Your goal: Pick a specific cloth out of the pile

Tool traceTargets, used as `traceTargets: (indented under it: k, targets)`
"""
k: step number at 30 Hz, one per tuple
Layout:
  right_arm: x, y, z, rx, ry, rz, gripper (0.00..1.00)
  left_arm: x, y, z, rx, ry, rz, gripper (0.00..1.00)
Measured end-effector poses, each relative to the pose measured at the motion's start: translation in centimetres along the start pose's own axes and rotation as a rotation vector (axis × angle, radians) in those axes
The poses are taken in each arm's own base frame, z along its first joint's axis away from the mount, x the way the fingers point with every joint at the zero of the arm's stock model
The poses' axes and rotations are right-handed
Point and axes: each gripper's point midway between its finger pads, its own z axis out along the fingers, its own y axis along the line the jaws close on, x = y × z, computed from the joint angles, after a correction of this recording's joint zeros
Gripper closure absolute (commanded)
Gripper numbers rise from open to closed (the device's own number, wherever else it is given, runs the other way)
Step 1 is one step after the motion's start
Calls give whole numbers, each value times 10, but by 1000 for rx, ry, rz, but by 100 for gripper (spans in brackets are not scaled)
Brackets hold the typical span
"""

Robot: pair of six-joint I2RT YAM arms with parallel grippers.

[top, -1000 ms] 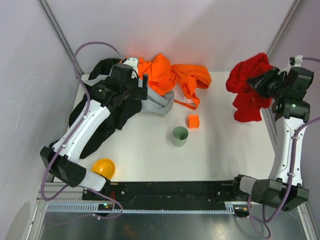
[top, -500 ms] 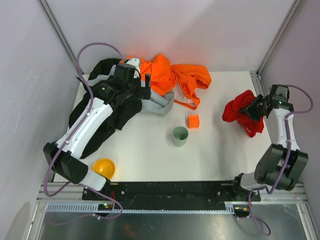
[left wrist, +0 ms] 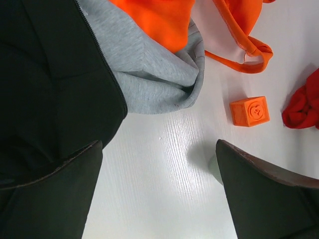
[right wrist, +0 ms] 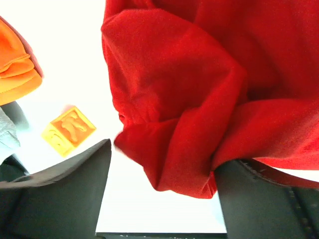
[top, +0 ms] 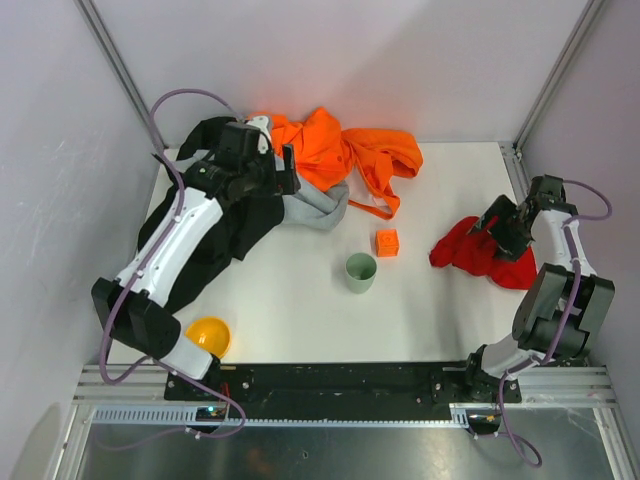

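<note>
**White table with the red cloth lying apart from the heap**

White table (top: pixel 300 310) inside a pale walled booth, seen from above, with two robot arms mounted at its near edge. At the far left corner sits the pile (top: pixel 320 150), a heap of orange, grey and black garments. The cloth (top: pixel 462 256), small and bright red, lies crumpled on the right side of the table, well apart from the pile. A green cup (top: pixel 361 272) and an orange block (top: pixel 388 242) stand between them.

Judging by this layout, the picking-out looks essentially done: the red piece is separate from the heap. What seems left is for the right arm to draw clear.

The right gripper (right wrist: pixel 162 157) is low over the cloth. Its fingers (right wrist: pixel 60 194) are spread wide, so the grasp reads as released. A red fold lies in the gap and appears to touch one finger.

The left gripper (left wrist: pixel 159 144) hangs above the near edge of the pile. Its fingers (left wrist: pixel 50 199) are also spread wide, with nothing between them, and garments as well as bare table below.
</note>
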Motion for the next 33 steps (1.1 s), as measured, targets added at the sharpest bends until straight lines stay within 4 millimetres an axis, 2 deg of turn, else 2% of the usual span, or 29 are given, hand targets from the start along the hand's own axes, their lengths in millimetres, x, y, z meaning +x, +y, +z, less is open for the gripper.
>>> traceTargets:
  k: [2, 4, 8, 12, 17, 24, 29, 33]
  targets:
    - [0, -1, -2, 4, -6, -6, 4, -1, 5, 1, 9, 8, -36, 0]
    - [-2, 1, -6, 2, -21, -9, 2, -3, 11, 4, 18, 18, -83, 0]
    - [-4, 8, -22, -18, -63, -25, 1, -2, 20, 10, 30, 41, -146, 0]
    - [-5, 20, -36, -43, -92, -51, 1, 2, 20, 16, 42, 65, -170, 0]
    - [-5, 49, -49, -93, -119, -106, 1, 5, 18, 19, 50, 79, -170, 0]
    - [7, 97, -70, -154, -174, -245, 1, 3, 24, 19, 22, 67, -142, 0]
    - [14, 128, -100, -218, -264, -338, 1, -2, 38, 14, -38, 31, -78, 0]
    - [15, 150, -131, -290, -363, -387, 1, -12, 48, -3, -87, -25, -19, 0]
